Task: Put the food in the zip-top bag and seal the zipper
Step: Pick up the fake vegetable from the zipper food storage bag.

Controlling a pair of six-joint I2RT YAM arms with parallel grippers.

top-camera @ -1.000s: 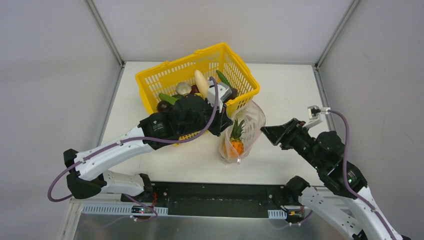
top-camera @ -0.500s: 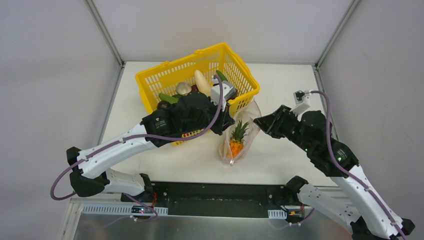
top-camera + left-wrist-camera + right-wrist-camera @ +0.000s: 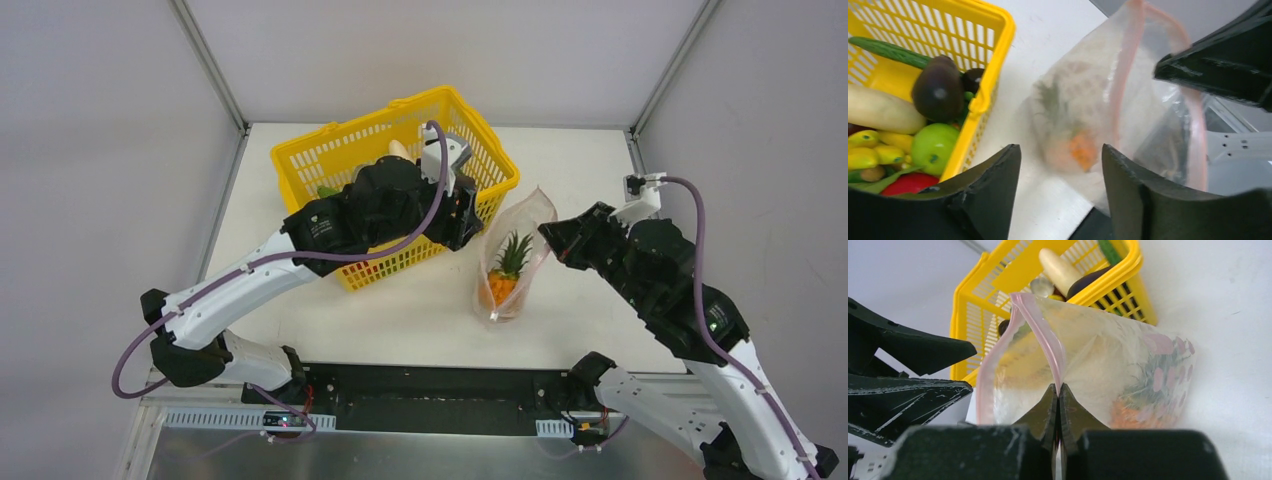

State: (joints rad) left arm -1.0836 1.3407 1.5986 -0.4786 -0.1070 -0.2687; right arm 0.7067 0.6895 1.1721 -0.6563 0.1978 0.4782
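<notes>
A: Clear plastic is seen standing on the tabletop (image 3: 590, 170) just beside the basket (image 3: 998, 55): the bag (image 3: 525, 215), with a pineapple (image 3: 505, 262) already inside. How is it held?

B: Its pink zipper strip (image 3: 1040, 332) is pinched by the right fingers (image 3: 1058, 400), closed tight on one lip. The left fingers (image 3: 463, 215) are spread, with nothing between them, by the basket's near corner.

A: How is the step best done?

B: By the look of it, another piece is to be fetched. The avocado (image 3: 938, 90) or green apple (image 3: 933, 145) near the rim is best taken, gripped across its middle and carried right over the mouth before release. The pinched lip should be held high and pulled away so the mouth is not folded shut.

A: Any writing?

B: None can be read; no brand or label is made out.
</notes>
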